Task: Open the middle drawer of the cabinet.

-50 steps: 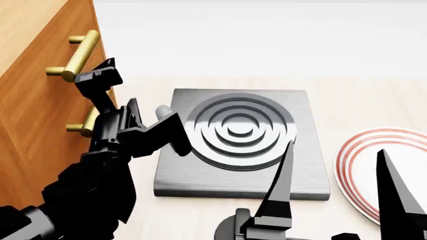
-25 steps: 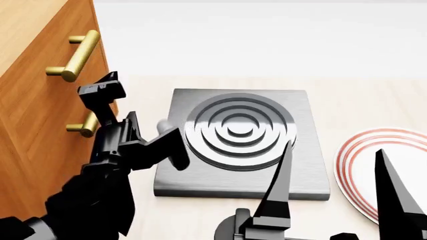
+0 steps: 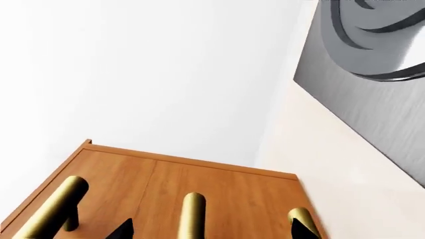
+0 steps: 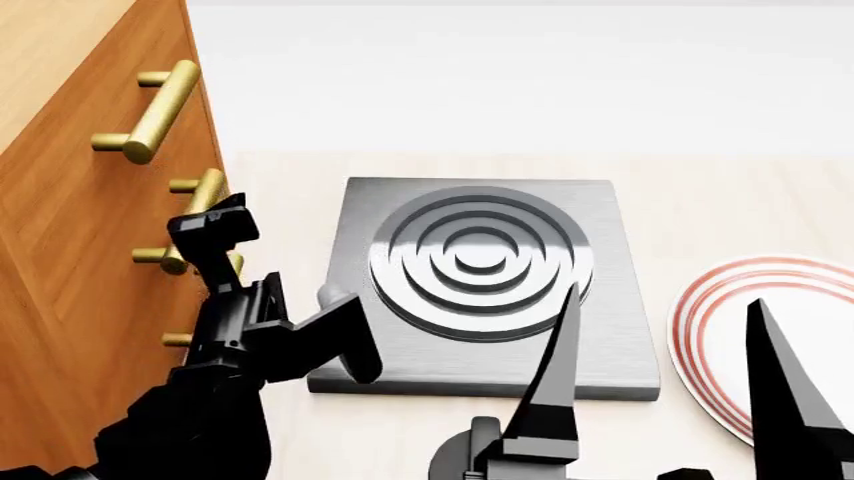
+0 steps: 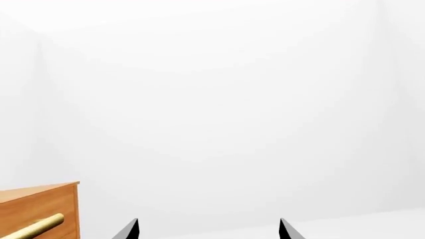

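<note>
The orange-brown cabinet (image 4: 80, 200) stands at the left with three brass bar handles on its front. The middle drawer (image 4: 114, 250) carries the central handle (image 4: 196, 205), partly hidden behind my left gripper (image 4: 280, 290). In the left wrist view the middle handle (image 3: 192, 216) lies between the two open fingertips of the left gripper (image 3: 212, 231), apart from both. The outer handles (image 3: 50, 209) flank it. My right gripper (image 4: 667, 300) is open and empty, low at the front right, and points at a blank wall in its own view (image 5: 207, 230).
A grey stove plate (image 4: 481, 270) with raised rings lies on the pale table beside the cabinet. A white plate with red rings (image 4: 761, 330) lies at the right. The cabinet's corner and one handle (image 5: 33, 228) show in the right wrist view.
My left gripper has moved down the cabinet front, from beside the top handle to the level of the middle handle. The right gripper has not moved.
</note>
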Motion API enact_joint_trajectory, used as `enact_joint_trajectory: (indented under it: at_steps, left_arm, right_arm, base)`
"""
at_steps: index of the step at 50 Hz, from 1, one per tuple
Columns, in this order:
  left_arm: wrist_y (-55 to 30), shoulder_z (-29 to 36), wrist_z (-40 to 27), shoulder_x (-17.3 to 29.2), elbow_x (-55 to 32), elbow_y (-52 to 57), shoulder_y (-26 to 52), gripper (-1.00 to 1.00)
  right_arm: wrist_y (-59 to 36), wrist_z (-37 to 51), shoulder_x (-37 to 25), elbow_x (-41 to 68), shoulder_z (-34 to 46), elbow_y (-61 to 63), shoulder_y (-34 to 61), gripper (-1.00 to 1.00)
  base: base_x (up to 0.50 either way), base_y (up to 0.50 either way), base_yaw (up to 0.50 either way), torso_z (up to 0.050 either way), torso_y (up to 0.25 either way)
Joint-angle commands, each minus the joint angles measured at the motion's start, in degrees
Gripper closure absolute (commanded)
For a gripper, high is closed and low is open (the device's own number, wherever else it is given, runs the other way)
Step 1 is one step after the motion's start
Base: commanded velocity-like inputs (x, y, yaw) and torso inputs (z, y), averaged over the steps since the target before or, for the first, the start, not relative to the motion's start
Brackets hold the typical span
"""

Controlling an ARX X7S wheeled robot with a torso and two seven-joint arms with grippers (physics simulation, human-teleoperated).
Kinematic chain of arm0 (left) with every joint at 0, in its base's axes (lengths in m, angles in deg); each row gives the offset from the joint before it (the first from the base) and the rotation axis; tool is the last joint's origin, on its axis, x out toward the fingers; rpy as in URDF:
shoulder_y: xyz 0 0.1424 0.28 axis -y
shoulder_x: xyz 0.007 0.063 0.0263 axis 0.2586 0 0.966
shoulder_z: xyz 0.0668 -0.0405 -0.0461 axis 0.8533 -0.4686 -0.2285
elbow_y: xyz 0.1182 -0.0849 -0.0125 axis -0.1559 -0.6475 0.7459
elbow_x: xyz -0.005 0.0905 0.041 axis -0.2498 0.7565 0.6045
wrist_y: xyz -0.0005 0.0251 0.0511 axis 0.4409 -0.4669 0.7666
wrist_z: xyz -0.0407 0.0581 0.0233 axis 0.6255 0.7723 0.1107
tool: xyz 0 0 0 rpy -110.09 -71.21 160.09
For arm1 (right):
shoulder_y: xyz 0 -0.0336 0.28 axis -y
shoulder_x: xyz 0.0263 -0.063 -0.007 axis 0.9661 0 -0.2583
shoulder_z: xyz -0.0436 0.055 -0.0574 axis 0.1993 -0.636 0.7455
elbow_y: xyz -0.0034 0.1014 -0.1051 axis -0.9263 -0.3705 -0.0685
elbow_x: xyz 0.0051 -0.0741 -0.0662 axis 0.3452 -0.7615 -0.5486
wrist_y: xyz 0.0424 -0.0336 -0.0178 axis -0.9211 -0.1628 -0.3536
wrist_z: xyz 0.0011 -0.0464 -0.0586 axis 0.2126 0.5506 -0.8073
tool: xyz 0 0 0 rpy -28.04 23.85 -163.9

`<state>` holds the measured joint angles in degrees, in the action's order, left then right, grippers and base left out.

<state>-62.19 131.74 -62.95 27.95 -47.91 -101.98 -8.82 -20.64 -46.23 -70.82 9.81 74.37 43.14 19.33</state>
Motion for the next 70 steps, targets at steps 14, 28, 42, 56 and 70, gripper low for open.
enact_joint_trajectory:
  at_steps: [14,28,42,56,70]
  left_arm:
    - [-1.6,-0.4,-0.5,0.0,-1.7,-2.3,0.0,-1.00]
    - [-2.1,-0.4,-0.8,0.0,-1.7,-3.7,0.4,-1.00]
    - [-1.1,-0.5,-0.7,0.0,-1.2,-5.5,0.4,-1.00]
    - [-0.5,-0.7,-0.8,0.0,-0.6,-8.8,-0.3,-1.00]
    - [-0.7,-0.9,-0.8,0.0,0.2,-10.6,0.1,-1.00]
  right_arm:
    - [-0.1,0.3,-0.1,-0.2,0.7,-0.3,0.4,-1.00]
    - [0.1,0.2,-0.2,0.0,0.9,-1.0,0.7,-1.00]
    - [0.1,0.3,-0.2,-0.4,1.4,-1.1,0.9,-1.00]
    - [-0.2,0.8,-0.4,-0.5,1.7,-0.7,1.0,-1.00]
    - [-0.3,1.0,-0.5,-0.6,2.1,-0.6,1.2,-1.00]
  base:
    - [0.00,0.00,0.00,0.000,0.000]
    - [0.00,0.00,0.00,0.000,0.000]
    - [0.00,0.00,0.00,0.000,0.000]
    - [0.00,0.00,0.00,0.000,0.000]
    - [0.00,0.00,0.00,0.000,0.000]
